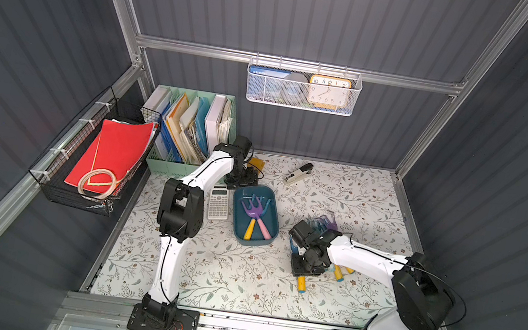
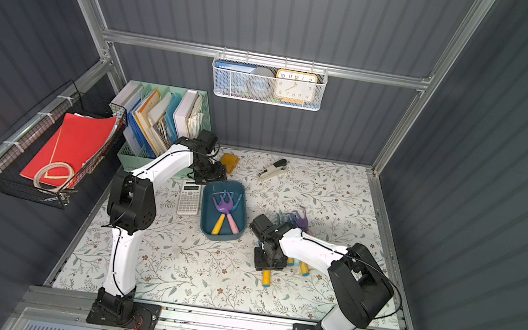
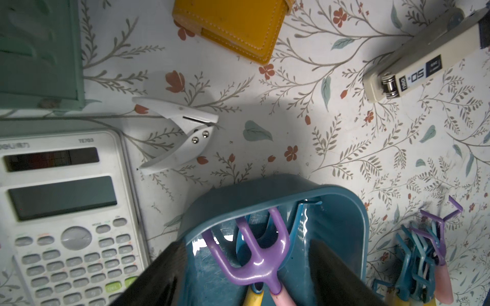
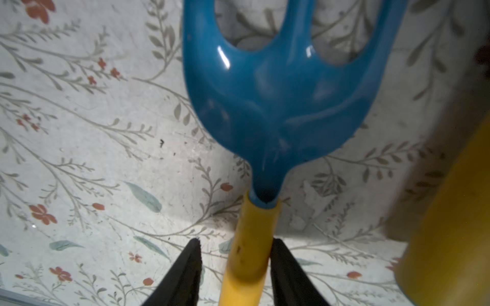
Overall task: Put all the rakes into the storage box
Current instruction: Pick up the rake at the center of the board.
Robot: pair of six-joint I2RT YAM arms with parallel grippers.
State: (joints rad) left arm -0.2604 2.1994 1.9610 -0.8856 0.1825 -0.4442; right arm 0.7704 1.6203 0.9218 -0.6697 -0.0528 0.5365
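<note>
The dark teal storage box (image 1: 235,217) (image 2: 205,212) (image 3: 265,190) sits mid-table. Inside it lie a purple rake (image 1: 250,207) (image 2: 221,203) (image 3: 254,265) with a pink handle and a blue rake (image 1: 249,230) with a yellow handle. My left gripper (image 1: 245,181) (image 3: 248,245) hovers open over the box's far end, its fingers wide on either side of the purple rake and not touching it. Right of the box, my right gripper (image 1: 302,265) (image 4: 234,242) straddles the yellow handle of another blue rake (image 4: 278,106) lying on the table. One finger touches the handle and the other stands apart.
More rakes (image 1: 321,221) and yellow handles (image 1: 340,273) lie around the right gripper. A calculator (image 1: 219,202) sits left of the box, with a hole punch (image 3: 180,135), yellow wallet (image 3: 233,26) and stapler (image 1: 299,173) behind. A mint file holder (image 1: 188,132) stands at the back left.
</note>
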